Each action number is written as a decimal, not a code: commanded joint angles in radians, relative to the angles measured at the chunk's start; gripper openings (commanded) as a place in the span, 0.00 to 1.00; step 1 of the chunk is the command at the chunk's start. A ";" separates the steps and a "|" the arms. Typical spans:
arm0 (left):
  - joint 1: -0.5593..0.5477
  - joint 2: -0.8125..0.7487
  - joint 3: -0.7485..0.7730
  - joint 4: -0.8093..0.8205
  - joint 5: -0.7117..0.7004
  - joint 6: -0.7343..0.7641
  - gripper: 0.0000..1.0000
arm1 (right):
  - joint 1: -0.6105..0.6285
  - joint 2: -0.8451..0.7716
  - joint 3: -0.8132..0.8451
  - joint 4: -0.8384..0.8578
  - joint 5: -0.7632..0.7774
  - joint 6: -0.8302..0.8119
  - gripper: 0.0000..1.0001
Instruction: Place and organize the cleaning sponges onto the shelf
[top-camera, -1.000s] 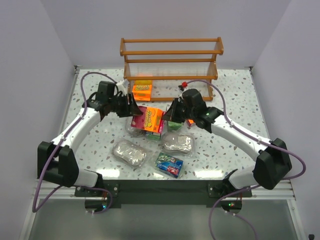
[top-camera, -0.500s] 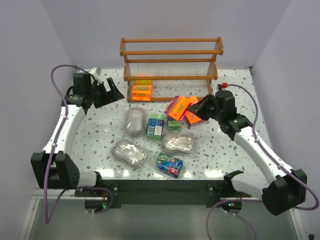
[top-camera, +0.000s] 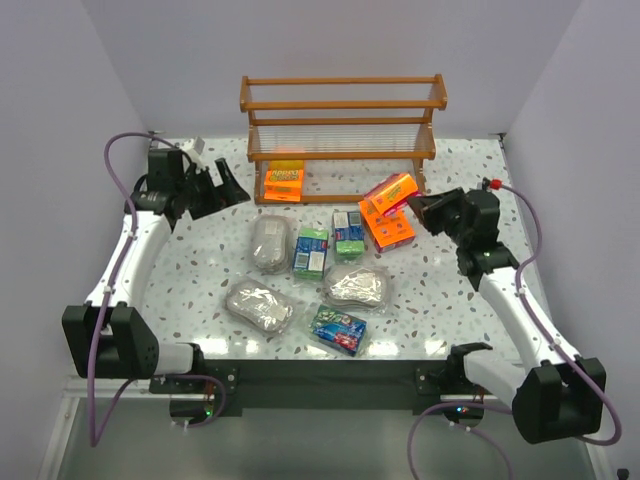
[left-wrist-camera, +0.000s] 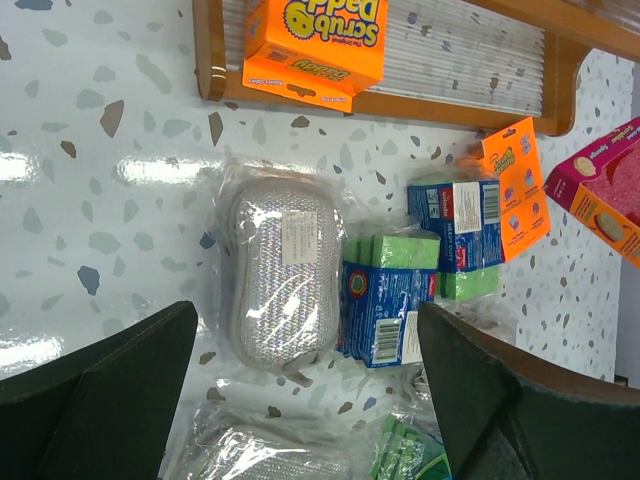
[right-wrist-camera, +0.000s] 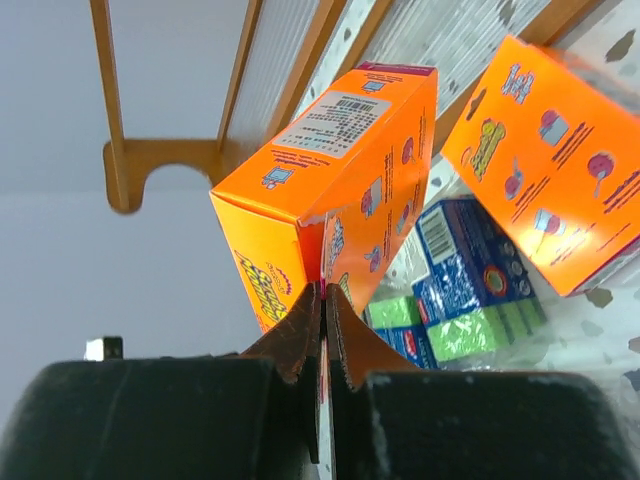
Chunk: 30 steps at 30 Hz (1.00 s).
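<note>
The wooden shelf (top-camera: 342, 120) stands at the back, with one orange pack (top-camera: 285, 182) on its bottom tier. My right gripper (top-camera: 418, 207) is shut on the edge flap of an orange-and-pink pack (top-camera: 390, 193) and holds it above the table near the shelf's right end; the grip shows in the right wrist view (right-wrist-camera: 323, 290). A second orange pack (top-camera: 388, 228) lies below it. Three green/blue packs (top-camera: 311, 252) and three silvery packs (top-camera: 269, 243) lie mid-table. My left gripper (top-camera: 225, 190) is open and empty, left of the shelf.
The left wrist view shows a silvery pack (left-wrist-camera: 283, 270) and a green/blue pack (left-wrist-camera: 385, 300) below the open fingers, with the shelved orange pack (left-wrist-camera: 315, 40) beyond them. Grey walls close in the table on three sides.
My right gripper has taken one orange-and-pink pack from my left gripper and carried it right and back. The other orange pack now lies on the table. My left arm pulled back left.
</note>
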 joint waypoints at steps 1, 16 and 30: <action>-0.001 -0.020 -0.013 0.024 0.027 0.020 0.97 | -0.030 0.009 -0.016 0.135 0.056 0.056 0.00; 0.001 -0.022 -0.056 0.035 0.052 0.032 0.97 | -0.114 0.202 -0.138 0.496 0.068 0.225 0.00; 0.001 -0.029 -0.066 0.035 0.055 0.035 0.97 | -0.114 0.334 -0.091 0.530 0.139 0.260 0.00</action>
